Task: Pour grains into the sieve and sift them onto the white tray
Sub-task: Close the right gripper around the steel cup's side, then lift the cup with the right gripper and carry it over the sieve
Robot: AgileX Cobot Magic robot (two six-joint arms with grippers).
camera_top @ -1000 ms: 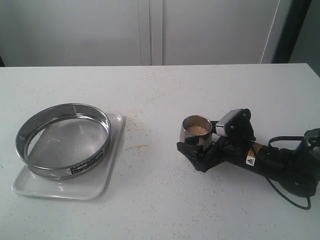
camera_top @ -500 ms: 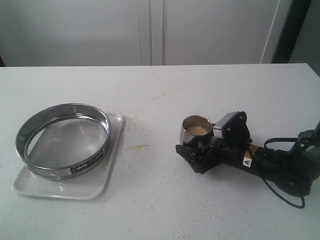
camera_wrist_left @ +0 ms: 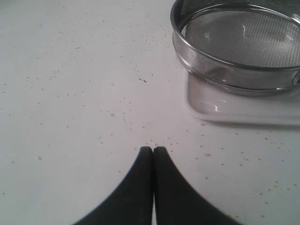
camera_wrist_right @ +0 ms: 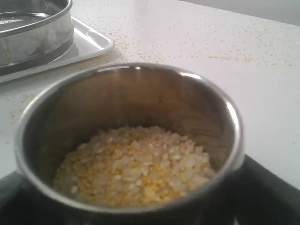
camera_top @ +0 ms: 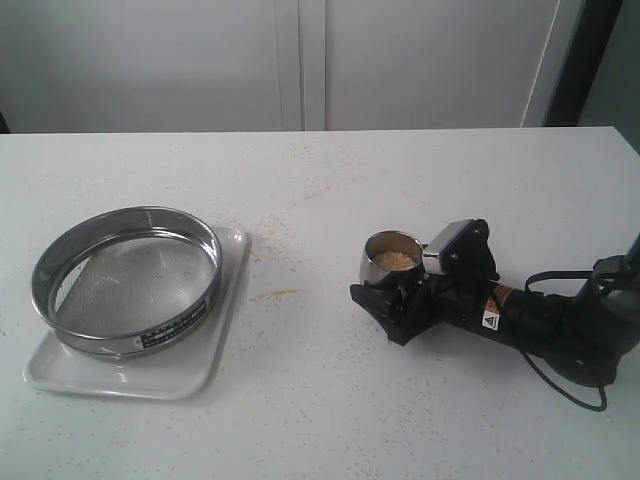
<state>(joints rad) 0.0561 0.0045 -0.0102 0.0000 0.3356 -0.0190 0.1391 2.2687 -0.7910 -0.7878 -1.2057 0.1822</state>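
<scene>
Round mesh sieve (camera_top: 110,340), glossy white tray (camera_top: 150,376)

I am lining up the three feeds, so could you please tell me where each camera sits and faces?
Exterior: raised, off the arms, looking down at the table; right gripper flanks the cup.
Left wrist: low, facing the sieve; shut left gripper shows.
Right wrist: behind the cup's grains; dark jaw edges show.
Shared: all see sieve on white tray.

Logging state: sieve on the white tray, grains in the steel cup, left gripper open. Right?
Not quite: left gripper is shut, tips together, per the left wrist view. The sieve is on the white tray; grains are in the steel cup.
</scene>
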